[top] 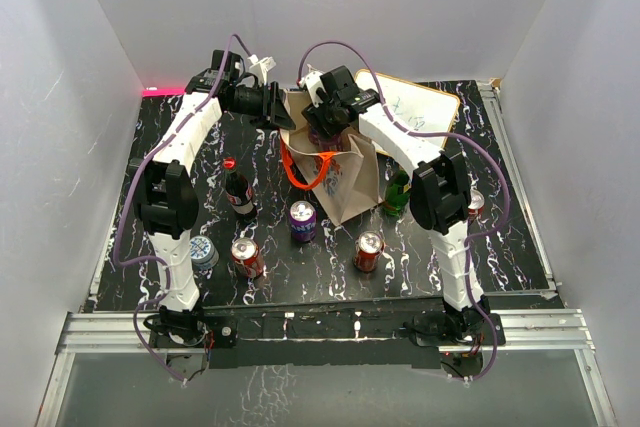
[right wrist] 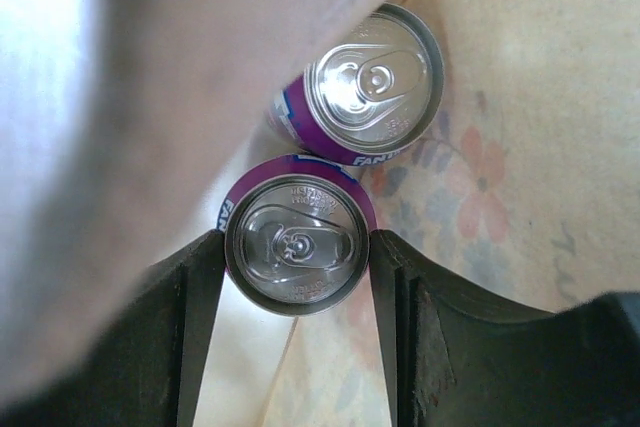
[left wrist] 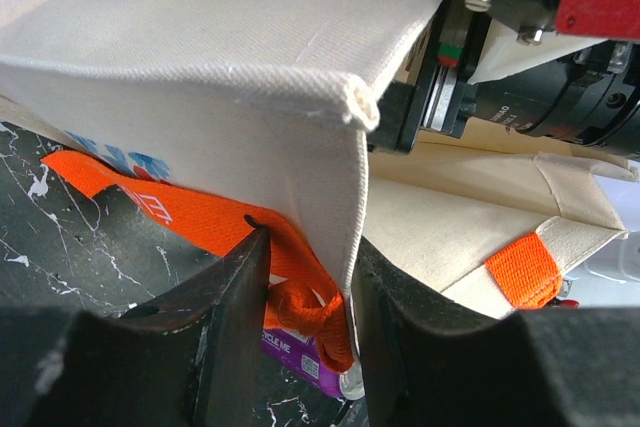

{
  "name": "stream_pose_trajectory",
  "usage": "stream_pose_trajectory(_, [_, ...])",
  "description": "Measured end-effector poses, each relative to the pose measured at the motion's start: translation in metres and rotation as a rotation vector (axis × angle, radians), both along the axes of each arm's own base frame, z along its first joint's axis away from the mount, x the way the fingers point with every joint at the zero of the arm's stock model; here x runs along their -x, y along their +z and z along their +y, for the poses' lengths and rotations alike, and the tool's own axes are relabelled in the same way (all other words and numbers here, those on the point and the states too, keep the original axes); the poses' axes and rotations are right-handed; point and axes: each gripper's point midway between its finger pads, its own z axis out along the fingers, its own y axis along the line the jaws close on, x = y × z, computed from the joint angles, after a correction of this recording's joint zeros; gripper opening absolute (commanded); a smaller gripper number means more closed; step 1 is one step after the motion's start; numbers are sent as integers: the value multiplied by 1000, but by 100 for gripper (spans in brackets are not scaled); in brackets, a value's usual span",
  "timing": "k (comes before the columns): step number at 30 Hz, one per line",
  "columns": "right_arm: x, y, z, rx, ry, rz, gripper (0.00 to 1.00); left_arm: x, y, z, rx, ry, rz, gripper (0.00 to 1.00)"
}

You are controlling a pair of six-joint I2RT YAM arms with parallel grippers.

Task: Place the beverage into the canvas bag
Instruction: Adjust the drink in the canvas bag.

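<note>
The canvas bag [top: 350, 182] stands open at the middle of the table, beige with orange strap handles [left wrist: 200, 222]. My left gripper [left wrist: 310, 267] straddles the bag's rim: the cloth wall [left wrist: 250, 77] lies against one finger, the other stands apart from it beside the strap, so the jaws are open. My right gripper [right wrist: 297, 247] reaches down inside the bag, opening around an upright purple beverage can [right wrist: 297, 197], both fingers against its sides. A second purple can [right wrist: 375, 82] rests just beyond it on the bag's floor. From above, both grippers [top: 285, 112] [top: 325, 127] meet at the bag's mouth.
In front of the bag stand a purple can [top: 302, 220], two red cans [top: 247, 257] [top: 369, 251], a dark cola bottle [top: 238, 192], a green bottle [top: 398, 192] and a pale can [top: 204, 250]. A white board [top: 420, 107] lies behind the bag. White walls enclose the table.
</note>
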Motion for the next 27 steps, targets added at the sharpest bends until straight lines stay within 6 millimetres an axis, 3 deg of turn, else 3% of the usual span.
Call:
stream_pose_trajectory(6, [-7, 2, -7, 27, -5, -32, 76, -2, 5, -1, 4, 4, -10, 42])
stream_pose_trajectory(17, [-2, 6, 4, -34, 54, -10, 78, -7, 19, -2, 20, 18, -29, 53])
stream_pose_trajectory(21, [3, 22, 9, -93, 92, -13, 78, -13, 26, -1, 31, 32, -45, 57])
stream_pose_trajectory(27, [7, 66, 11, -161, 120, -76, 78, -27, 22, 3, 54, 68, -32, 66])
